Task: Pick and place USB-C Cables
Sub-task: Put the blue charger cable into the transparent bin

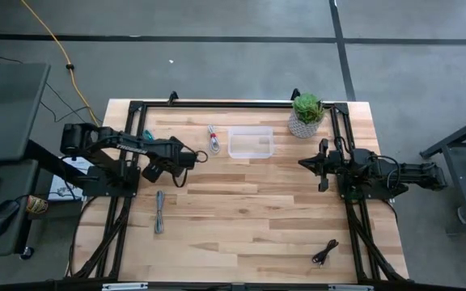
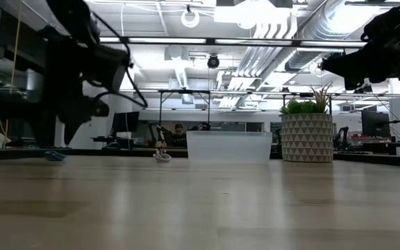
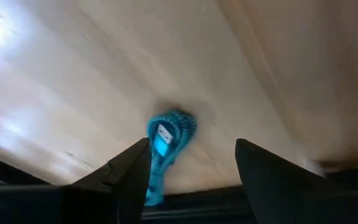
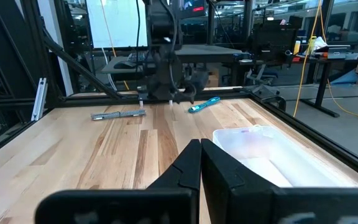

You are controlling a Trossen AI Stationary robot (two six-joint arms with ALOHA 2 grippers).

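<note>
The whitish-grey cable with red bits (image 1: 213, 139) lies on the table left of the clear bin (image 1: 251, 142). A separate blue cable shows in the left wrist view (image 3: 166, 142) and the right wrist view (image 4: 204, 104). My left gripper (image 1: 191, 156) hangs open above the table near this blue cable, which shows close to one finger (image 3: 129, 171) without touching it. The longer blue-grey cable (image 1: 159, 212) lies near the left frame rail. The black cable (image 1: 324, 253) lies at the near right. My right gripper (image 1: 307, 164) waits shut (image 4: 201, 155) over the table's right part.
A potted plant (image 1: 307, 115) stands at the far right, beside the bin. Black frame rails (image 1: 124, 202) run along both sides of the table. Bare wood lies across the middle and near part. A yellow cord (image 1: 55, 44) runs on the floor beyond the table.
</note>
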